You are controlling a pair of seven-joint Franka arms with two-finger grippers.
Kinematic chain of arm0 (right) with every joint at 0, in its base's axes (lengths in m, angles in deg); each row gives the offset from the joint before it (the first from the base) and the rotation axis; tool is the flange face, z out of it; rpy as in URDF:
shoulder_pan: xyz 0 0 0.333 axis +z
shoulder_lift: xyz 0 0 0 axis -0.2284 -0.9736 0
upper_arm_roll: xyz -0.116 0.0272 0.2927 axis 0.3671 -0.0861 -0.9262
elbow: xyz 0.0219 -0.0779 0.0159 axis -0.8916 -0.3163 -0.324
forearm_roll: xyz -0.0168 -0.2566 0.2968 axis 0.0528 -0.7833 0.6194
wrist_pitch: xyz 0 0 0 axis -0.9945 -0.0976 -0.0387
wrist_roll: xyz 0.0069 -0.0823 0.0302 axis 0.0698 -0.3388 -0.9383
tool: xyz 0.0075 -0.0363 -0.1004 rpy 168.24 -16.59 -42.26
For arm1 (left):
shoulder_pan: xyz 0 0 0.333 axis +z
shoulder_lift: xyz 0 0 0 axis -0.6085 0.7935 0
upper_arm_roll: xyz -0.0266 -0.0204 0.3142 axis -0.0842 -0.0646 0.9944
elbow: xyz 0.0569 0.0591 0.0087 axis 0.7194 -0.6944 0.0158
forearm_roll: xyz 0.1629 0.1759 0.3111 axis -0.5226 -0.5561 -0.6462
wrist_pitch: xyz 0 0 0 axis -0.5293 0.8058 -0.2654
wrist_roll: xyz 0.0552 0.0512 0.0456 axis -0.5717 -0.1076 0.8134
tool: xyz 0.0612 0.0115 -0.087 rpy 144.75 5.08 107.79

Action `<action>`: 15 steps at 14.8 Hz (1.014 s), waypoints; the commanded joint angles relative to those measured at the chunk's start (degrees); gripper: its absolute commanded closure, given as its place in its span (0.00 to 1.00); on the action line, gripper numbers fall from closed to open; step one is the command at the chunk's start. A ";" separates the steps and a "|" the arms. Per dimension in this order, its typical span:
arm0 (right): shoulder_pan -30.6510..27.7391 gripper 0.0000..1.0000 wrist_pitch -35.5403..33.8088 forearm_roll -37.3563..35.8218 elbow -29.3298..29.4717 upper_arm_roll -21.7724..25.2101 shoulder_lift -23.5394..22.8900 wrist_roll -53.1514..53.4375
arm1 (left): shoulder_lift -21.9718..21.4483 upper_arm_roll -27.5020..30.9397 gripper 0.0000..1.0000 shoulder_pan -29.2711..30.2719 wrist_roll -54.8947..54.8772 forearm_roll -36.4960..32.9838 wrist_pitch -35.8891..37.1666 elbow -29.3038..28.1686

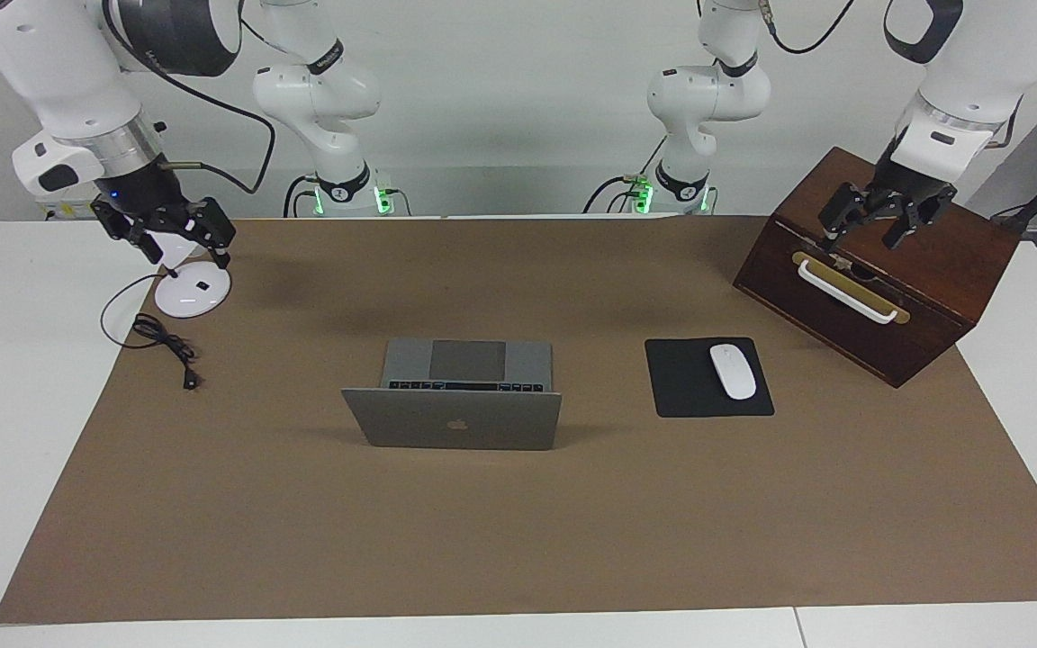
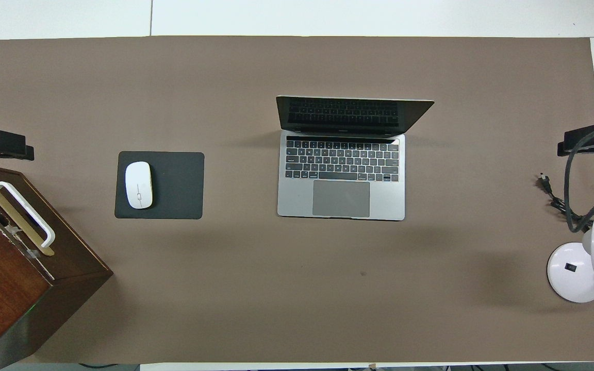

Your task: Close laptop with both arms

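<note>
- Two arms wait raised at opposite ends of the tabletop (image 1: 518,540), neither touching anything; the task has not begun.
- Laptop (image 1: 460,396) sits open mid-tabletop on the brown mat (image 2: 297,288), keyboard and trackpad toward the robots, lid tilted back past upright with the logo side facing away from them. That orientation means the lid's top edge has to be pushed toward the robots and down to shut it.
- Left gripper (image 1: 879,216) hangs over the wooden box (image 1: 879,279) at the left arm's end; fingers spread, released, holding nothing. It is well apart from the laptop.
- Right gripper (image 1: 167,229) hangs beyond the white lamp base (image 1: 193,290) at the right arm's end; fingers likewise spread and empty. In the overhead view only dark tips of each gripper show at the frame edges.
- Black mouse pad (image 2: 173,185) with white mouse (image 2: 138,184) lies beside the laptop toward the left arm's end, apart from it; a loose cable with plug (image 1: 167,346) lies near the lamp base.
- Judgement: the arms are parked wide, likely to leave the laptop unobstructed. Next move calls for both grippers to come in over the lid's two upper corners, so the push is even and the hinge is not twisted.
- Risk: a one-sided push could slide the laptop across the mat; the left arm's path passes over the mouse.
</note>
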 commanded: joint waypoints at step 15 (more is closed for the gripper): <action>-2.20 0.00 3.66 4.07 9.63 -0.14 -7.47 -1.83 | -1.05 -0.01 0.00 -0.25 -0.40 -0.84 -0.44 -1.71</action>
